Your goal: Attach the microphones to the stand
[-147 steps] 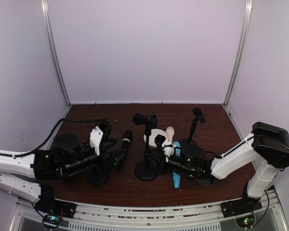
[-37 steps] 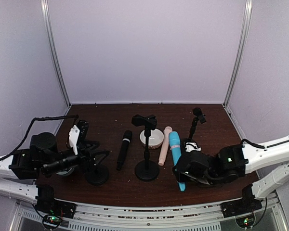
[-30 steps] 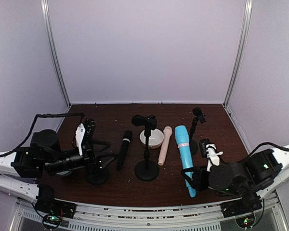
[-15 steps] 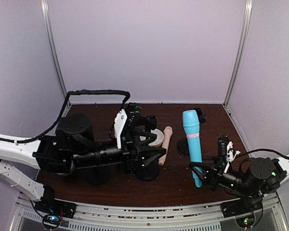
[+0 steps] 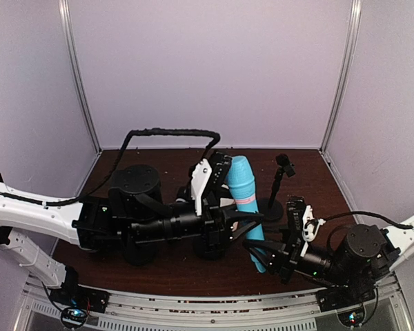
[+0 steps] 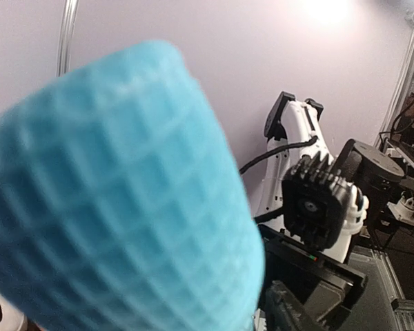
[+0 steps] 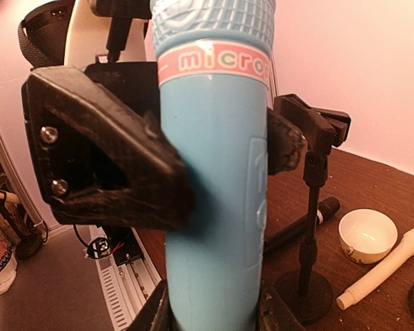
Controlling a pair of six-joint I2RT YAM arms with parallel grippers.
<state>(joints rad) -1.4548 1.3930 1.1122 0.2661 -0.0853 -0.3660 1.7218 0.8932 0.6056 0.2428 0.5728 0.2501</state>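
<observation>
The light blue microphone [image 5: 240, 181] stands nearly upright above the table's middle, head up. My right gripper [image 5: 265, 256] is shut on its lower end, also seen in the right wrist view [image 7: 214, 314]. My left gripper [image 5: 247, 219] reaches in from the left, and its black fingers [image 7: 110, 152] press the blue microphone's [image 7: 214, 227] body from both sides. The mesh head [image 6: 124, 193] fills the left wrist view. A stand [image 7: 310, 179] with an empty clip rises just right of it. The black microphone [image 7: 300, 227] and the cream-pink microphone [image 7: 386, 269] lie on the table.
Another thin black stand [image 5: 279, 176] rises at the back right on a round base. A white bowl [image 7: 362, 236] sits between the two lying microphones. My left arm covers the middle stand in the top view. Pale walls close in three sides of the dark wooden table [image 5: 152, 162].
My left arm has reached farther right to the blue microphone and its jaws have narrowed onto it. The right gripper has carried the microphone leftward, towards the left gripper.
</observation>
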